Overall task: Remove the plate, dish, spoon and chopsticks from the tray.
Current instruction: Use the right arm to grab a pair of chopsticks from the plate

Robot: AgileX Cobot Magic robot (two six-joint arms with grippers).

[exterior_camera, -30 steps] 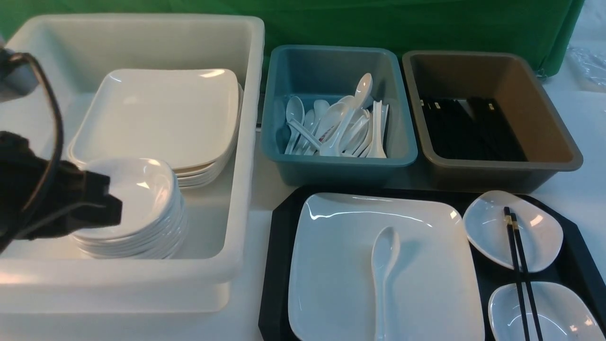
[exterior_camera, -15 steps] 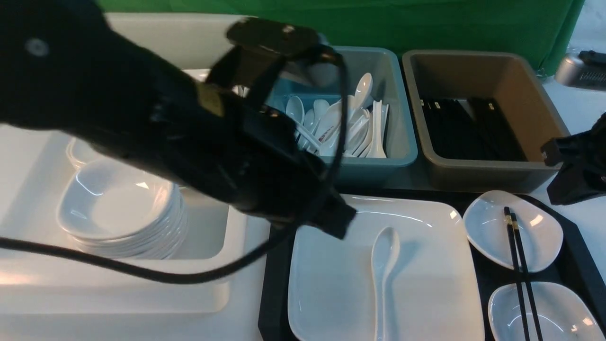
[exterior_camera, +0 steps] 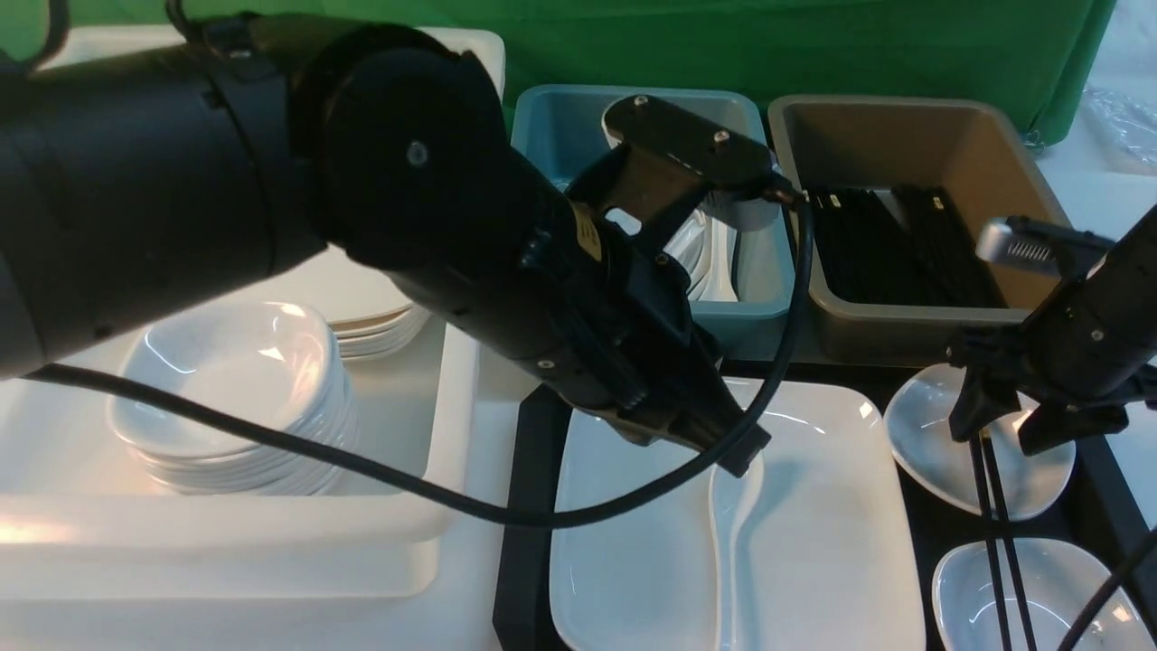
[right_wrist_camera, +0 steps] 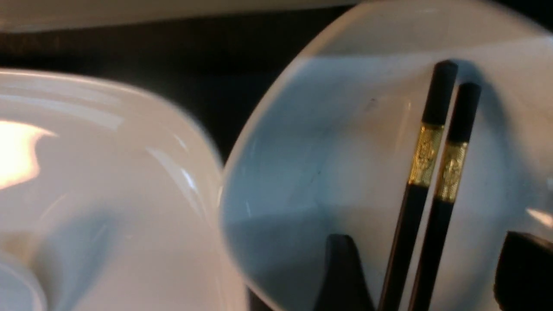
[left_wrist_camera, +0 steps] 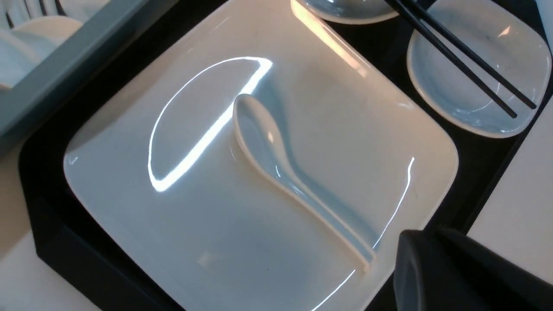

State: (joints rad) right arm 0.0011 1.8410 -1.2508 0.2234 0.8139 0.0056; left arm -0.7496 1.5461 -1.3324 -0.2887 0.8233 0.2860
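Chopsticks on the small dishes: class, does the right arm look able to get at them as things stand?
Probably yes: the right gripper is open, its fingers on either side of the chopsticks, and nothing appears to lie over them there.

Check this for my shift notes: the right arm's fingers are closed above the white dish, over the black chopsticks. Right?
Not closed: the right arm's fingers are open, one either side of the black chopsticks, as the right wrist view shows.
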